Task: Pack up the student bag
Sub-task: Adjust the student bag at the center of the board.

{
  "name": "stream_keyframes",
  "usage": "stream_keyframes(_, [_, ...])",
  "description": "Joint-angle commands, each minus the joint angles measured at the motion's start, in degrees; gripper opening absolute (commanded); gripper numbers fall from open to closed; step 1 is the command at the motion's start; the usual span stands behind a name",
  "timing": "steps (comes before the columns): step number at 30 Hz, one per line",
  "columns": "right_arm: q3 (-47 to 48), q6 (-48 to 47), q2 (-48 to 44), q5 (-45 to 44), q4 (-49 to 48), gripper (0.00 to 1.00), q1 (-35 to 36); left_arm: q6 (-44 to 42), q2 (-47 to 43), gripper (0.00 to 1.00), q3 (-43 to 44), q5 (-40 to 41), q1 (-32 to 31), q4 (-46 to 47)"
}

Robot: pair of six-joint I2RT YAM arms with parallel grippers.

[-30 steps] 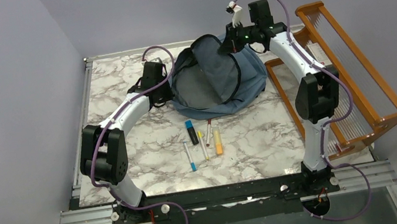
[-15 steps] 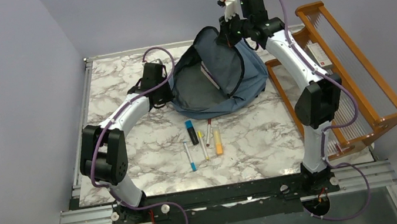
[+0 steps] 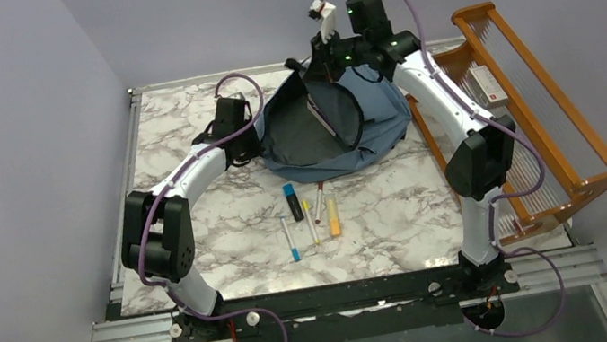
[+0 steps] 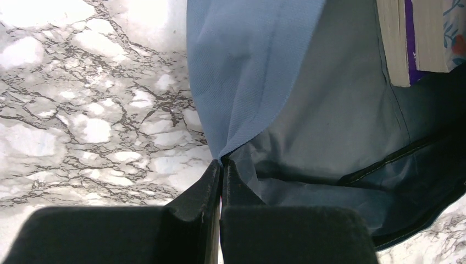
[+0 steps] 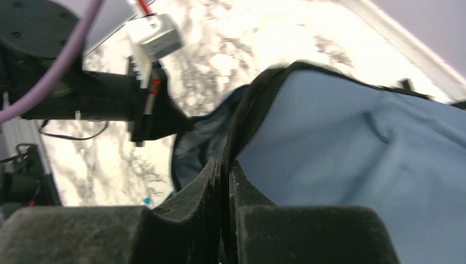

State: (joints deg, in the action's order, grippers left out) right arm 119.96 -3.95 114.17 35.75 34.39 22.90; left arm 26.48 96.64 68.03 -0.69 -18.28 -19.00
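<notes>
While the overhead view showed only the student bag (image 3: 382, 114) lying open at the table's (image 3: 175, 122) far middle, we saw at the wrists that the left gripper (image 4: 221, 165) was clamped tight on its blue rim and that books (image 4: 398, 38) lay inside. The right gripper (image 5: 225, 165), nearly closed, nipped the zipper edge.

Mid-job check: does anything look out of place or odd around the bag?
Nothing spilled or damaged. The soft dusty-blue fabric backpack gapes open, pinched by the left gripper and right gripper, books inside. Only the loose pens and markers lie unpacked on the marble table before it.
</notes>
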Motion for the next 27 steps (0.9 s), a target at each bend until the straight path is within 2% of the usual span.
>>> stream_keyframes(1, [2.19, 2.27, 2.12, 4.79, -0.72, 0.13, 6.04, -0.6, -2.13, 0.0, -0.27, -1.33, 0.59, 0.28])
stream_keyframes(5, [-0.45, 3.72, 4.19, 1.99, -3.34, 0.14, 9.14, -0.55, -2.16, 0.0, -0.18, -1.51, 0.79, 0.29])
stream_keyframes(8, [-1.78, 3.77, 6.0, 1.3, -4.64, 0.18, 10.57, -0.6, -2.23, 0.0, -0.22, -1.67, 0.92, 0.37])
stream_keyframes(14, [-3.17, 8.31, 8.25, 6.75, -7.35, 0.36, 11.38, -0.73, -2.55, 0.0, -0.77, -1.87, 1.48, 0.47])
stream_keyframes(17, [-3.48, 8.58, 7.61, 7.37, -7.77, 0.38, 11.43, -0.8, -2.79, 0.0, -1.14, -2.1, 1.95, 0.55])
stream_keyframes(22, [-7.02, 5.9, 2.95, 0.58, -8.33, 0.38, 11.38, -1.2, -3.44, 0.0, -1.69, -2.43, 2.91, 0.55])
stream_keyframes(27, [-19.88, 5.44, -7.68, -14.49, -13.38, 0.4, 11.38, -1.94, -4.52, 0.0, -2.2, -3.19, 3.68, 0.73])
